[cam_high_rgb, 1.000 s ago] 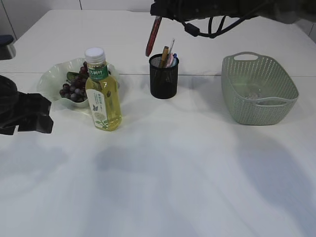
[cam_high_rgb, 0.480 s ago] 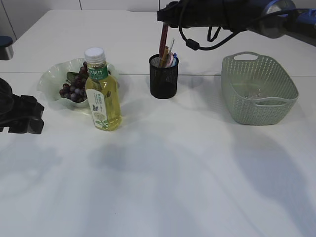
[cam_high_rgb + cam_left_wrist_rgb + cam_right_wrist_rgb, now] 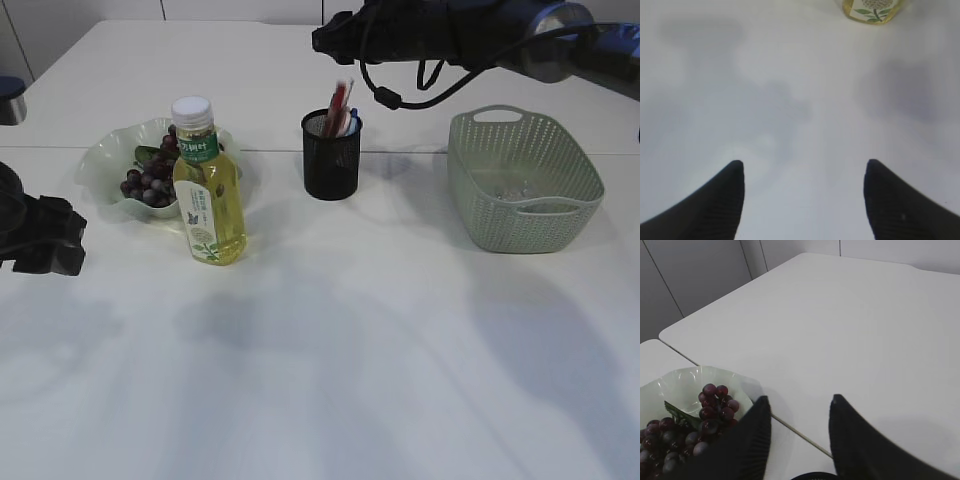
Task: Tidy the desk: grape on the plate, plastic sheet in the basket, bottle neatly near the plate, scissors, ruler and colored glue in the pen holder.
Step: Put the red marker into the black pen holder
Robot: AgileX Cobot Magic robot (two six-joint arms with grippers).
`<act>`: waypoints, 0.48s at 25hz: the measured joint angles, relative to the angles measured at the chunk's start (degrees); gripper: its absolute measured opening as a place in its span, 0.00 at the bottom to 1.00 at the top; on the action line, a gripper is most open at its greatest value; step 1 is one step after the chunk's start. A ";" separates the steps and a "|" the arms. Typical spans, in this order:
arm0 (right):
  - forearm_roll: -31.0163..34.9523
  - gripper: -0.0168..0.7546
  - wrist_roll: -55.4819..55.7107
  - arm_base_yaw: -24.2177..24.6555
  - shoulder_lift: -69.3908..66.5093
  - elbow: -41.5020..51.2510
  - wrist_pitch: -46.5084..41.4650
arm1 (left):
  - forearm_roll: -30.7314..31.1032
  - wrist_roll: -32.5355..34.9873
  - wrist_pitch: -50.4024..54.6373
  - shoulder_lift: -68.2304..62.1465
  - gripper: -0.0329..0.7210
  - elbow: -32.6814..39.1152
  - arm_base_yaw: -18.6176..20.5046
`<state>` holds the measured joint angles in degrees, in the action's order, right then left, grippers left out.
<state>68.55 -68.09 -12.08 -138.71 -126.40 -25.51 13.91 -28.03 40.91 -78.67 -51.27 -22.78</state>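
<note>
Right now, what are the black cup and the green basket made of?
The pen holder looks like black metal mesh: fine see-through grid, matte. The basket looks like molded plastic: pale green, rows of little holes, smooth handles. Neither is certain from looks alone.

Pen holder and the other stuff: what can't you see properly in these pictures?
- Pen holder, exterior view: the mesh wall hides the lower parts of the things inside; which is which is too small to tell.
- Basket, exterior view: something pale lies inside, too faint to identify.
- Bottle, left wrist view: cut off by the top edge.
- Right hand, right wrist view: lower part cut off by the bottom edge.
</note>
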 joint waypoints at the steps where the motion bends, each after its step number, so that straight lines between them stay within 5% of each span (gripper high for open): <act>1: 0.00 0.43 0.00 0.00 0.00 0.00 0.00 | 0.00 0.00 0.03 0.00 0.76 0.00 0.00; 7: -0.91 0.58 2.37 0.00 0.00 0.00 -2.61 | 0.00 0.00 1.74 0.00 0.76 0.00 0.00; 12: -20.79 0.59 25.10 0.00 2.09 0.00 -10.16 | 0.00 0.00 3.22 0.00 0.76 0.00 0.00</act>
<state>47.76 -42.99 -12.08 -136.61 -126.40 -35.67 13.91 -28.03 44.12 -78.67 -51.27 -22.78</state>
